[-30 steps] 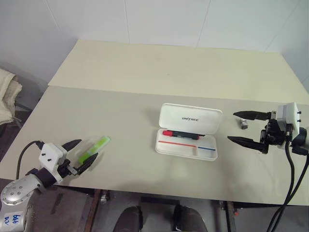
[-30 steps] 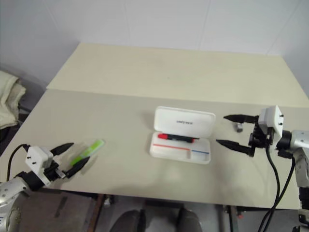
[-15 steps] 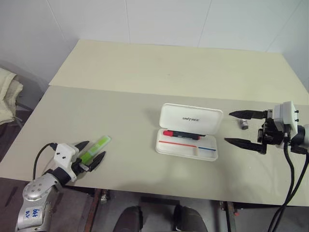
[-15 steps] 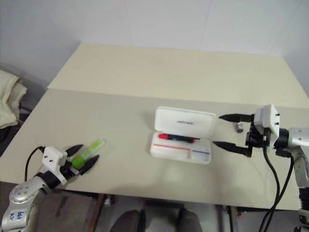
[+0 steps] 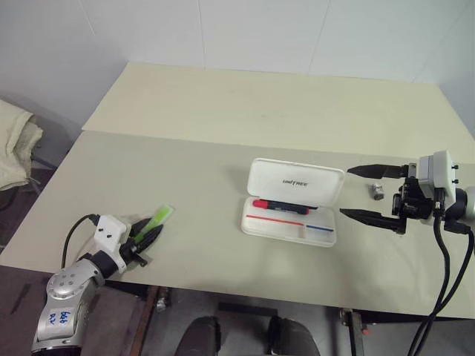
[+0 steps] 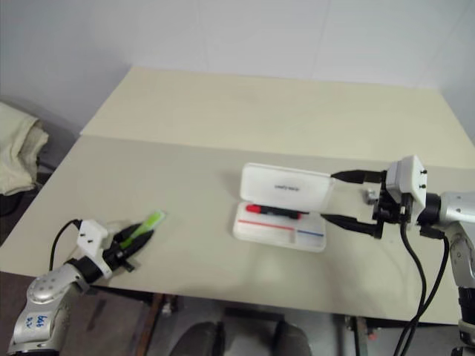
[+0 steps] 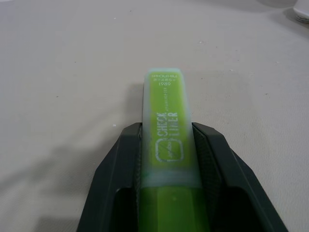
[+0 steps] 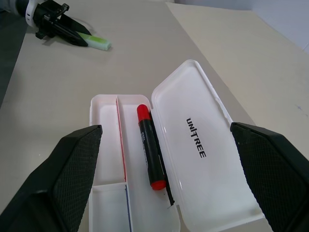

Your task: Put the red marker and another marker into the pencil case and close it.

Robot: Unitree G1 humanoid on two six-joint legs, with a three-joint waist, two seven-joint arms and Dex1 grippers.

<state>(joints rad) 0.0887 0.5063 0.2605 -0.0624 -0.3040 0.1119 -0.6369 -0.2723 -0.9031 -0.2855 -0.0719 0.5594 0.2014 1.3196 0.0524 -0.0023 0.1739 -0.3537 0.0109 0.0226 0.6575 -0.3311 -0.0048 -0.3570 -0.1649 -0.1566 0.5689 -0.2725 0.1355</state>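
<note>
With the red marker [image 8: 150,152] already inside the open pencil case [image 5: 291,204], the left hand [image 7: 166,159] grips the green highlighter [image 7: 167,145] far left of it on the table [image 5: 223,148], next to lift and carry it there, while the right hand [image 5: 367,193] waits wide open beside the case.

wall: plain white panels [image 5: 260,33] | tabletop: pale cream [image 5: 245,111], seam running across it | floor: dark, at left | left edge: crumpled cream cloth [image 5: 15,144]

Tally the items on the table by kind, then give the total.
Markers: 2, slim red-capped black marker, chunky lime-green highlighter
Cases: 1, flat white plastic pencil case, open
Small grey objects: 1, unidentifiable
Total: 4
</note>
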